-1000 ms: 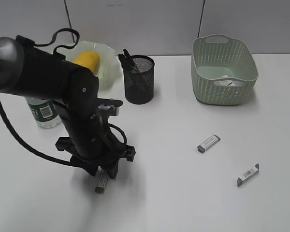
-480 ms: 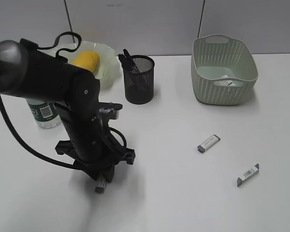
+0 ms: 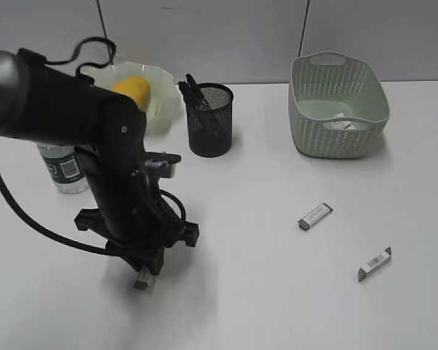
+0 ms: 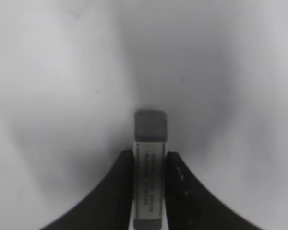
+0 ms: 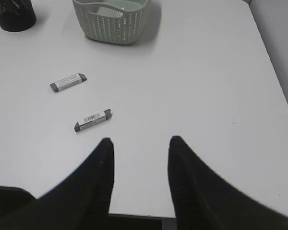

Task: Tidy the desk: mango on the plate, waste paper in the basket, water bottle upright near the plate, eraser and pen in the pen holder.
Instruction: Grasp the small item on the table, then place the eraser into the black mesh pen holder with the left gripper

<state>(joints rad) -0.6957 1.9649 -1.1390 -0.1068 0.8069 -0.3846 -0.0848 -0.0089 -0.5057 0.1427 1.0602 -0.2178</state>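
My left gripper [image 3: 144,271] [image 4: 150,155] is shut on a grey-white eraser [image 4: 151,165] [image 3: 141,279], just above the white table at the front left. Two more erasers lie on the table at the right [image 3: 314,216] [image 3: 374,263], also in the right wrist view [image 5: 68,82] [image 5: 92,119]. The mango [image 3: 131,89] lies on the wavy pale-green plate [image 3: 164,80] at the back left. The water bottle [image 3: 62,169] stands upright behind my left arm. The black mesh pen holder [image 3: 210,120] holds pens. The basket [image 3: 337,104] [image 5: 113,14] holds white paper [image 3: 342,124]. My right gripper [image 5: 139,143] is open and empty.
The white table [image 3: 277,292] ends at a grey wall behind. Its front edge [image 5: 134,215] and right edge show in the right wrist view. My left arm's black body and cable [image 3: 29,211] stand over the front left.
My left gripper has shifted left and toward the front, carrying the eraser with it. The other erasers, basket and pen holder have not moved.
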